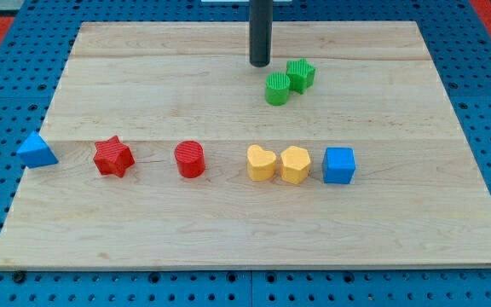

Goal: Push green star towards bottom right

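The green star [301, 75] lies on the wooden board [143, 230] at the upper right of centre, touching a green cylinder [277, 89] on its lower left. My tip [259, 64] stands just to the upper left of both, about a block's width left of the star and a small gap above the cylinder. The rod rises straight up out of the view's top.
A row runs across the board's middle: a blue triangle [37, 150] at the left edge, a red star [113, 157], a red cylinder [190, 159], a yellow heart [261, 163], a yellow hexagon [295, 165] and a blue cube [339, 165].
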You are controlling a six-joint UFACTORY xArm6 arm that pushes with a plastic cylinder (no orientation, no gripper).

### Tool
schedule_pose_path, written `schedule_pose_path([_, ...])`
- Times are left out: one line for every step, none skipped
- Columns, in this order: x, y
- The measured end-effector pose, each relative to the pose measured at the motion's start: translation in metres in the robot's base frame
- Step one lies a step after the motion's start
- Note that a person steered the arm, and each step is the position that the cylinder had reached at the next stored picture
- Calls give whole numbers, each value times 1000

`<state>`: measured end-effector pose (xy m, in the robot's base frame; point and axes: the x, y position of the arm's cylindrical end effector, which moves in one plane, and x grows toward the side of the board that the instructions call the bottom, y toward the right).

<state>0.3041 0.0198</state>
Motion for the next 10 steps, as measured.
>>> schedule_pose_path([4, 16])
schedule_pose_path([12, 50])
schedule_pose_path([36, 114])
schedule_pose_path([65, 143])
schedule_pose_path([38, 143])
schedule_pose_path([53, 154])
schedule_pose_path([108, 151])
schedule_pose_path([82, 155])
schedule_pose_path([53, 169])
schedule_pose_path([69, 202])
